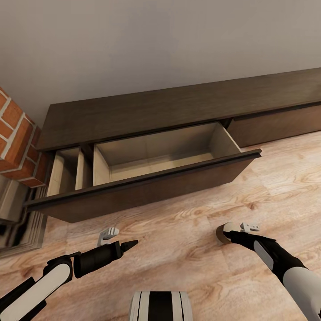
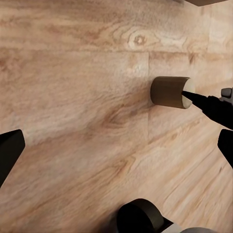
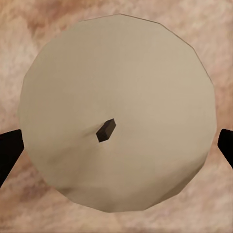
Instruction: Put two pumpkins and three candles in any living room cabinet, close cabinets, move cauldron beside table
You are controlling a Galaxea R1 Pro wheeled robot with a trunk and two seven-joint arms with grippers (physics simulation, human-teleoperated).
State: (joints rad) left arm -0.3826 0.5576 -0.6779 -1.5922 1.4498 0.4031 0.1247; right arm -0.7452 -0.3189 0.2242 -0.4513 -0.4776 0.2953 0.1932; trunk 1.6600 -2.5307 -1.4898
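Candle, a stubby beige-grey cylinder point(image 3: 116, 111), stands on the pale wooden floor point(image 1: 187, 249) in front of your long dark brown cabinet point(image 1: 178, 107), whose wide drawer point(image 1: 147, 183) hangs pulled out. Your right gripper point(image 1: 228, 234) straddles it, fingers spread. Your left gripper point(image 1: 129, 244) hovers apart, spread too.

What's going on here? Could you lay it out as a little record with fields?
Place: wooden floor in front of a long dark cabinet
Cabinet: one drawer pulled out, nothing visible inside
Candle: between the right gripper's fingers, seen top-on with its wick; grip contact not visible
Right gripper: at the candle, above the floor
Left gripper: open, holding nothing
Beside cabinet: brick fireplace
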